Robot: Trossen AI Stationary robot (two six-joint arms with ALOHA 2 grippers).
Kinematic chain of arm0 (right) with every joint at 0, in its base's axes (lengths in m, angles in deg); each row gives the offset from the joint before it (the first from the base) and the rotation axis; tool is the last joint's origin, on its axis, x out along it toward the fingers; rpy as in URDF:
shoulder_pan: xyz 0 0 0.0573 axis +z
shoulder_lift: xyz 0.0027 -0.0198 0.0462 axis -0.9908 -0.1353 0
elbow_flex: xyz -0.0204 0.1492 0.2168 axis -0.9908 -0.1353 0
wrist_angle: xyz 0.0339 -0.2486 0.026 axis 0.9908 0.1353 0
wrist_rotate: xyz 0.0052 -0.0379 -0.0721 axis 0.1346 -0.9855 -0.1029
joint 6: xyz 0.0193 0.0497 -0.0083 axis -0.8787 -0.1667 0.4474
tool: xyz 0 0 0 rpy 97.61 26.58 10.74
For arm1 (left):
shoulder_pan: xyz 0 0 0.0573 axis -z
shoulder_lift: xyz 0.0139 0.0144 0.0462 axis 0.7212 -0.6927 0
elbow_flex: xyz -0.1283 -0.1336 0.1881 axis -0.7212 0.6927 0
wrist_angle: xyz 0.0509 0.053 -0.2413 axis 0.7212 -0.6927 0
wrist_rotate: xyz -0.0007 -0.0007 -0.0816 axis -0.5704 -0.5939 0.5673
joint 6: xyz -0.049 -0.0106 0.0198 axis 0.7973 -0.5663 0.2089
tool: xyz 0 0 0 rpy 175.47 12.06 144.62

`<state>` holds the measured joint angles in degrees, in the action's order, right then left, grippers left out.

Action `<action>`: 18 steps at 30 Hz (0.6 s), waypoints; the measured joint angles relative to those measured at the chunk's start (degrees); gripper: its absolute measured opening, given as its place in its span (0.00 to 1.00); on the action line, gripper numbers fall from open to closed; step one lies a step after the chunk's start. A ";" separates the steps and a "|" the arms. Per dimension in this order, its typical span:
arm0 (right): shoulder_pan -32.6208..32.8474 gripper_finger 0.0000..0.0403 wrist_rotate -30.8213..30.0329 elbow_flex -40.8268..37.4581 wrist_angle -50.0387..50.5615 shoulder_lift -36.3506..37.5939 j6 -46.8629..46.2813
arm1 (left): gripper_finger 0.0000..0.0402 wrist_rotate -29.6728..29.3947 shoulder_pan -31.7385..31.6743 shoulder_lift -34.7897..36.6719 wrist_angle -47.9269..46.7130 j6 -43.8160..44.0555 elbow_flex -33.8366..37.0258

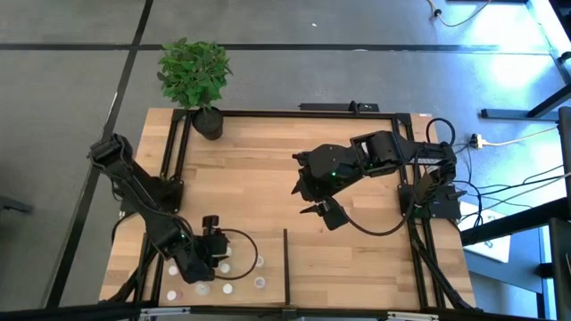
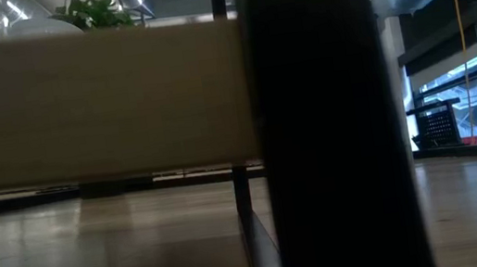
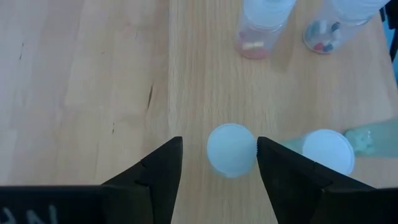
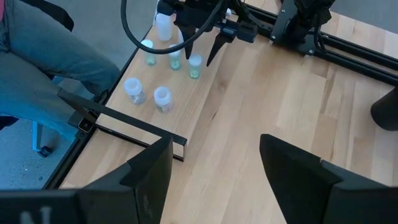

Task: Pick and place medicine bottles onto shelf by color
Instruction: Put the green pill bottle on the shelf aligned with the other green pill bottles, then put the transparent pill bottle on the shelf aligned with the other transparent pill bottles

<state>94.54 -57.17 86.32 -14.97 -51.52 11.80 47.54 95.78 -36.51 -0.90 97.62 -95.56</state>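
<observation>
Straddling round white-capped bottle point(image 3: 231, 149), dark wedge fingers point(image 3: 155, 177)

Pale matt wood shelf point(image 1: 348, 259), clear plastic bottles point(image 3: 261, 28)

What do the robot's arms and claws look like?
Both arms are dark, chunky and jointed, with black cables looping off them. The left claw and the right claw each have two black, wedge-shaped fingers. A small green light glows on each arm.

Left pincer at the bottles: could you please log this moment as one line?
left pincer: open, astride white-capped bottle | right pincer: open, waiting mid-table | shelf: bottles visible on its boards
</observation>
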 joint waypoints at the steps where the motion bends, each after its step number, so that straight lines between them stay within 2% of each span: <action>1: -0.02 0.60 0.00 0.00 0.00 0.00 -0.01 | 0.49 0.15 0.00 0.15 0.01 -0.03 0.00; 18: -0.01 0.60 -0.01 0.00 0.00 0.00 -0.02 | 0.49 1.83 0.00 4.41 0.59 -0.08 0.00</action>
<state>94.52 -57.18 86.32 -14.98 -51.52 11.79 49.36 95.78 -32.10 -0.31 97.54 -95.56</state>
